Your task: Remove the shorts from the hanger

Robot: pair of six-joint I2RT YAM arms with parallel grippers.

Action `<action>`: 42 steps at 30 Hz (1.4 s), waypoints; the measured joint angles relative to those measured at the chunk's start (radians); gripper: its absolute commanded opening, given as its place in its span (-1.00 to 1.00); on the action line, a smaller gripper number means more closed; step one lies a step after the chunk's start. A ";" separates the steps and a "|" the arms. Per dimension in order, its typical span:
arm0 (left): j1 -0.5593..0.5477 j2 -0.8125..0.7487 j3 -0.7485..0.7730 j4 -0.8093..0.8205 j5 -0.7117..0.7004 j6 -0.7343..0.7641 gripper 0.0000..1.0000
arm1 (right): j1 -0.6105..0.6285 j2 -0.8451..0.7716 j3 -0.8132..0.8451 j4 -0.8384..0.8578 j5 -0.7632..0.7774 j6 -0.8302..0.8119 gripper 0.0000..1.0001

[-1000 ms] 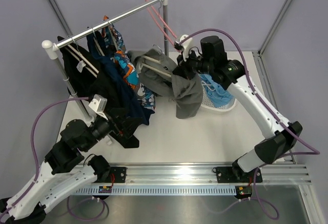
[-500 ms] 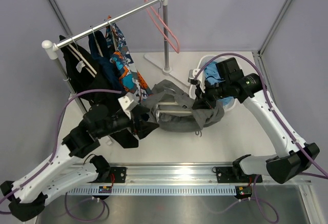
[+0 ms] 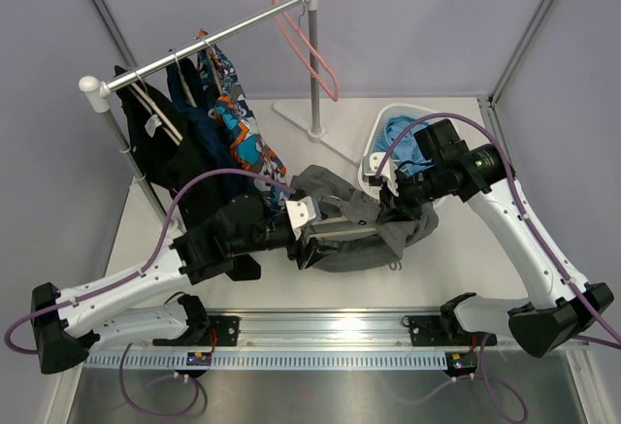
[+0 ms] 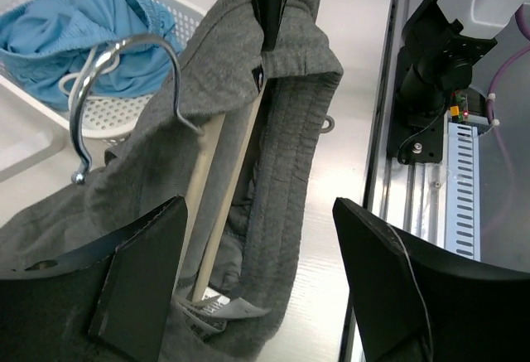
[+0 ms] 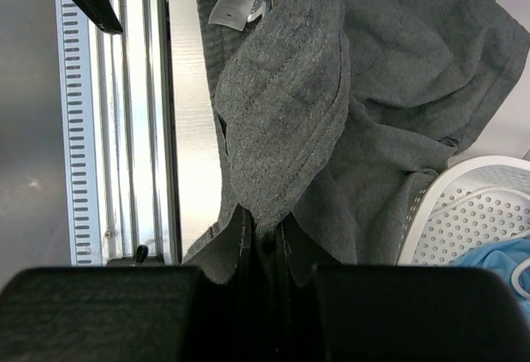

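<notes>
grey shorts (image 3: 354, 240): bunched low over the surface (image 3: 456, 269) between the two arms, just beside the basket, draped on the hanger
hanger (image 4: 217, 184): off the rack, pale wooden bar tucked inside the grey waistband, metal hook sticking out toward the basket (easiest to make out from the left wrist)
right hand (image 5: 265, 242): clenched on a fold of the grey shorts, cloth pinched tight between the fingers
left hand (image 4: 258, 213): released, fingers spread wide either side of the waistband and the bar, not gripping anything
blue shorts (image 3: 400, 138): crumpled inside the white basket (image 3: 373, 157), well apart from the hanger bar
rack (image 3: 209, 41): black clothes (image 3: 155, 138) and patterned clothes (image 3: 243, 123) hanging toward the left end, pink hanger (image 3: 312, 50) hooked near the right end
</notes>
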 measured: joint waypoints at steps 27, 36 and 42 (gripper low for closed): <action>-0.038 0.059 -0.045 0.112 -0.180 0.097 -0.25 | 0.000 0.017 0.050 -0.090 -0.055 -0.058 -1.00; -0.050 0.060 -0.056 0.083 -0.150 0.105 -1.00 | -0.001 0.091 0.111 -0.115 -0.080 -0.067 -0.92; -0.051 0.025 -0.071 0.029 -0.171 0.022 -1.00 | 0.000 0.114 0.123 -0.060 -0.120 0.027 0.42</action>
